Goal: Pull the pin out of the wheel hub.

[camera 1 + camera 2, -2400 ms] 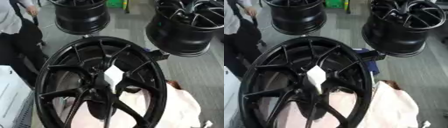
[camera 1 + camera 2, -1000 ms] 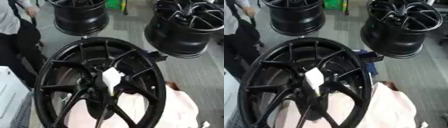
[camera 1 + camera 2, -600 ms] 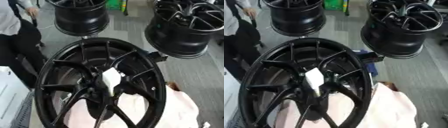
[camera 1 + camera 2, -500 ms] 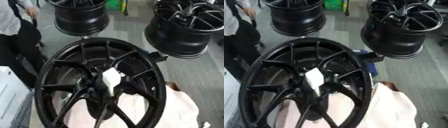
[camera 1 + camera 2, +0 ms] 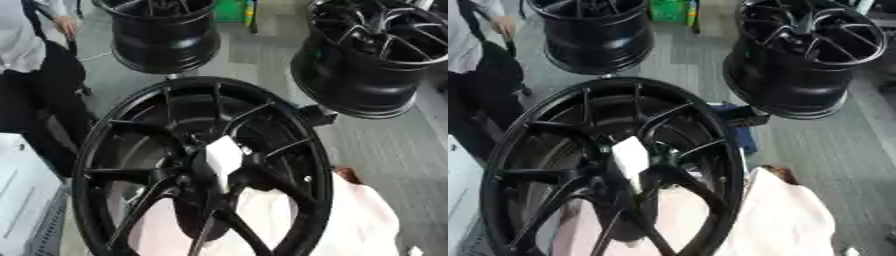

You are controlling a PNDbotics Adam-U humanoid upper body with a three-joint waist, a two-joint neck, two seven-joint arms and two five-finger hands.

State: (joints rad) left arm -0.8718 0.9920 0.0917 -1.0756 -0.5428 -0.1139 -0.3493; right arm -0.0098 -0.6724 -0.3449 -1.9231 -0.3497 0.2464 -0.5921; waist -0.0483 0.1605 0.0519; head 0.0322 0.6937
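A large black spoked wheel hub point(image 5: 114, 150) stands close in front of me, filling the lower left of both eye views. A white block-shaped pin point(image 5: 222, 156) sticks out of its centre, where the spokes meet; it shows too in the right eye view as the pin point(image 5: 630, 155). Neither of my hands shows in any view. The lower part of the hub is cut off by the picture's bottom edge.
Two more black wheel hubs stand behind, one at the top left point(image 5: 166, 32) and one at the top right point(image 5: 376, 55). A pale pink cloth point(image 5: 785, 215) lies at the lower right behind the hub. A white surface point(image 5: 22, 195) sits at the lower left.
The whole picture has shifted slightly, so the camera has moved. The hub has turned a little clockwise.
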